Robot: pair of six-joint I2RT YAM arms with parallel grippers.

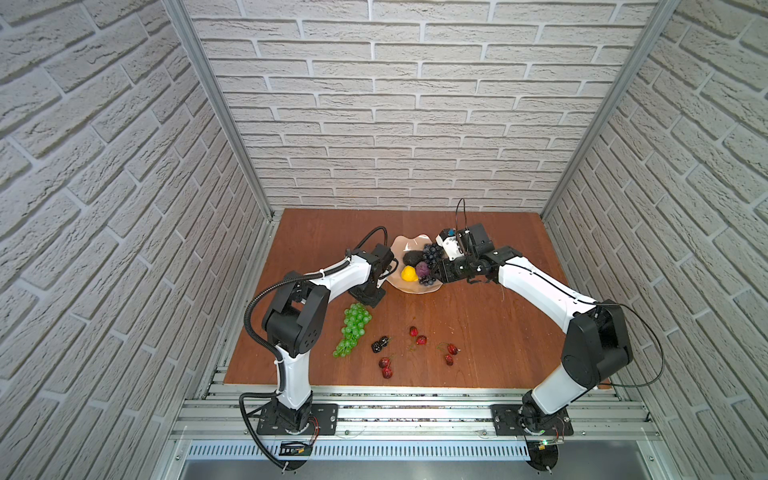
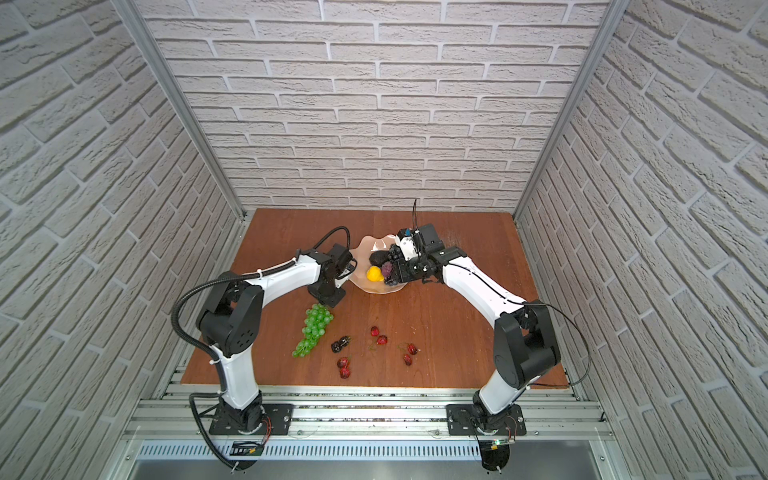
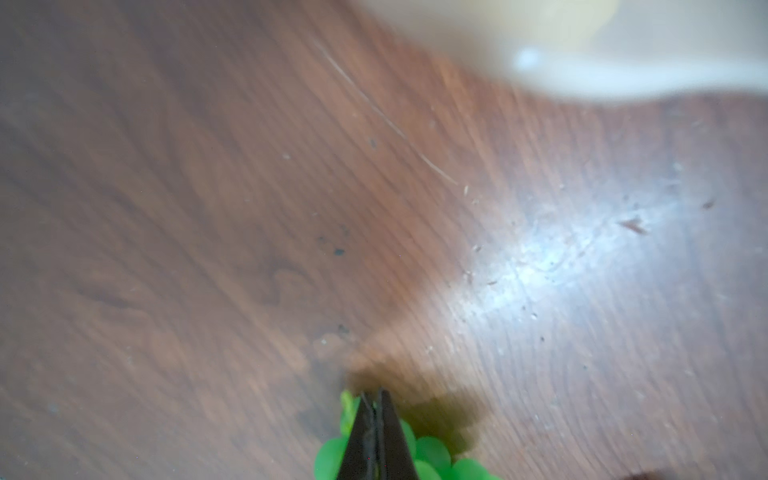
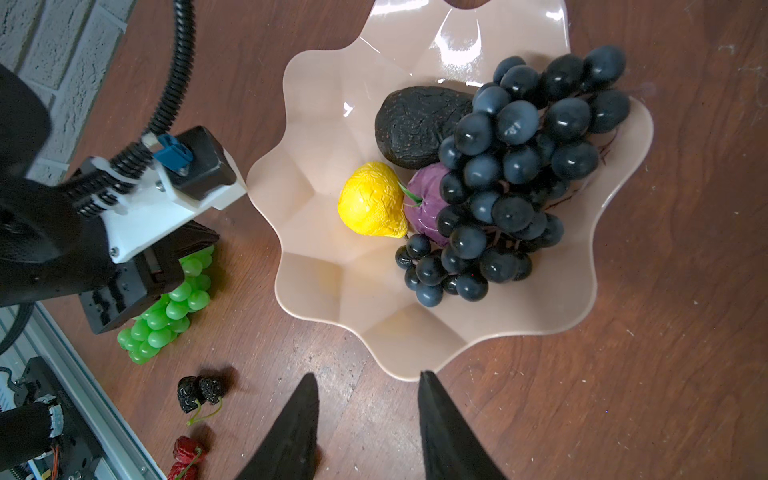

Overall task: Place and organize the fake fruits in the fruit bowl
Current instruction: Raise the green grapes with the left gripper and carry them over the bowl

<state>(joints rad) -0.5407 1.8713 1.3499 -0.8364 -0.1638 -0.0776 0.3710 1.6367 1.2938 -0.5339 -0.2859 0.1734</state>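
The left gripper (image 3: 375, 397) had its fingers pressed together at the stem end of the green grape bunch (image 1: 353, 328). The bunch lay on the table (image 1: 478, 324) left of centre in both top views, just below and left of the fruit bowl (image 1: 400, 246). The right gripper (image 4: 368, 376) hung at the bowl's rim, fingers apart and empty. Inside the bowl sat the blackish avocado (image 4: 415, 124), small yellow lemon (image 4: 372, 201), purple round fruit (image 4: 424, 203) and dark blue-purple grape bunch (image 4: 515, 166). So thin a pinch looked likely to slip once the long bunch lifted and swung. Its trailing end could also catch the wavy rim and shove the bowl, or knock the crowded dark grapes over the edge.
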